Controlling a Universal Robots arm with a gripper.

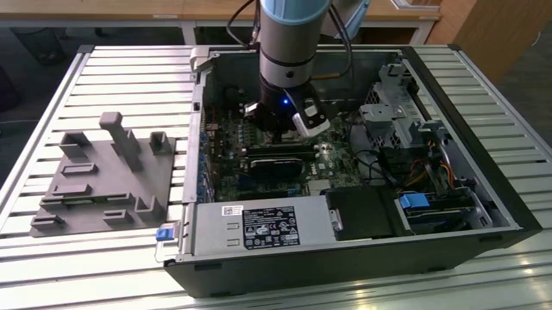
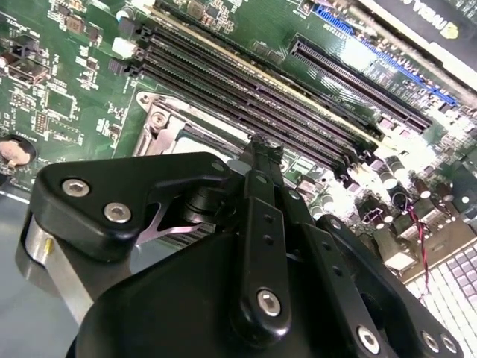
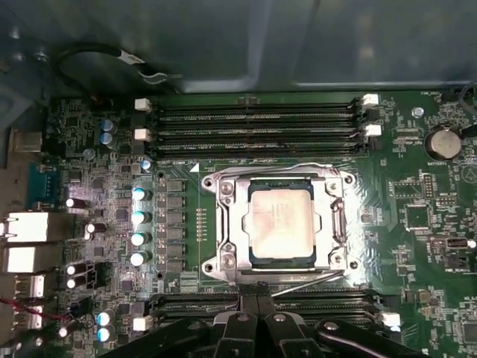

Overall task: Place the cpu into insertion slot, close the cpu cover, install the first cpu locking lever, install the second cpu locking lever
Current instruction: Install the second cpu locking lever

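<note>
The gripper (image 2: 258, 149) hung low inside the open computer case (image 1: 483, 213), its black fingers (image 3: 257, 317) drawn together with nothing between them, their tips poised just above the edge of the insertion slot (image 3: 223, 224). In the first wrist view the cpu (image 3: 280, 224) lay flat in that slot, its pale metal face showing through the window of the cpu cover (image 3: 333, 224), which was folded down over it. Thin wire locking levers (image 3: 276, 170) ran along the cover's edges; whether they were latched could not be told. Long black memory slots (image 3: 253, 123) flanked the socket on the green motherboard (image 3: 417, 216), with a row of capacitors (image 3: 139, 227) to one side and a coin battery (image 3: 443, 142) near the board's corner. In the exterior view the arm (image 1: 293, 39) reached straight down into the case, which lay on its side on a slatted metal table (image 1: 103, 71). A grey fixture (image 1: 103, 174) with upright pegs sat on the table toward the exterior view's left, close beside the case.
</note>
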